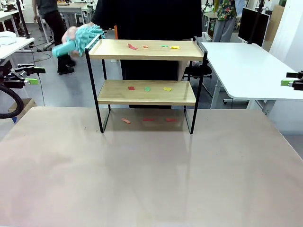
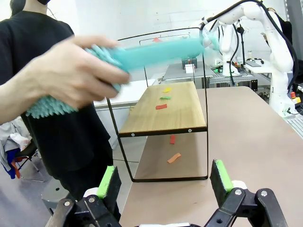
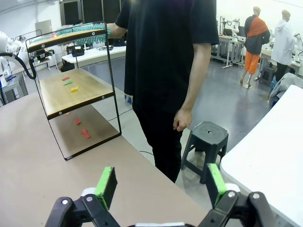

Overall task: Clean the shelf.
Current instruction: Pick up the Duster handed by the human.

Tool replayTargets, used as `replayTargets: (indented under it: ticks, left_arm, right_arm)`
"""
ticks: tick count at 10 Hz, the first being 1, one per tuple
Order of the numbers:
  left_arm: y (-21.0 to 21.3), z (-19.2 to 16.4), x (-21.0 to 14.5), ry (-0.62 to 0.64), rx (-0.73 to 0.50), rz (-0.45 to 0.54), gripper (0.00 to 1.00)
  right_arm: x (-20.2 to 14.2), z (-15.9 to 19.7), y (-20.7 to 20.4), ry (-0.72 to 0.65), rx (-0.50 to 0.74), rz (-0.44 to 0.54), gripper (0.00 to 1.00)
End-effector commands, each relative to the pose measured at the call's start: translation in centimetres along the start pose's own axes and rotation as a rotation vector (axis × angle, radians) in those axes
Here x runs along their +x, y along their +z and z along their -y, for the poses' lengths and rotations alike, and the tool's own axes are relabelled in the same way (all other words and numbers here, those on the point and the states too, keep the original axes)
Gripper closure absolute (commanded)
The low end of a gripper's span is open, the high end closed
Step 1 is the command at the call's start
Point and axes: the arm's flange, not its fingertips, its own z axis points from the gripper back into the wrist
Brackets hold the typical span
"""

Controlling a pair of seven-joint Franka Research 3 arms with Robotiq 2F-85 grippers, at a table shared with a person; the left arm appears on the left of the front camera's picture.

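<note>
**A:** Where does the shelf (image 1: 113, 92) stand?

**B:** Upper middle of the front view, on the far part of the beige surface (image 1: 151, 170). All four legs are down and both boards are level.

**A:** Anything on it?

**B:** Small coloured scraps (image 1: 147, 88). There are four on the top board and three on the lower board. Three more lie on the surface underneath, between the legs.

**A:** And the person?

**B:** Standing just behind the shelf, in black. One hand (image 1: 70, 34), in the upper left of the frame, holds a fluffy teal duster (image 1: 87, 35) at the left end of the top board. It is blurred, so I cannot tell whether it touches the wood.

**A:** The left end effector (image 2: 163, 179)?

**B:** Spread wide, green pads well apart, nothing between them. It sits at the left edge of the front view, off the surface and well apart from the shelf.

**A:** The right end effector (image 3: 161, 184)?

**B:** The same, fully spread and empty. It is at the right edge of the front view, also well apart from the shelf.
</note>
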Motion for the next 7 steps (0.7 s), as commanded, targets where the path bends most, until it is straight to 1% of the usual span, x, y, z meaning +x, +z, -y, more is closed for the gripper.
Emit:
replayTargets:
  ticks: [1,7]
  left_arm:
    - [0.00,0.05,0.05,0.000,-0.004,-0.006,0.00]
    - [0.00,0.05,0.05,0.000,-0.004,-0.006,0.00]
  right_arm:
    - [0.12,-0.06,-0.04,0.003,0.003,-0.002,0.00]
    - [0.12,-0.06,-0.04,0.003,0.003,-0.002,0.00]
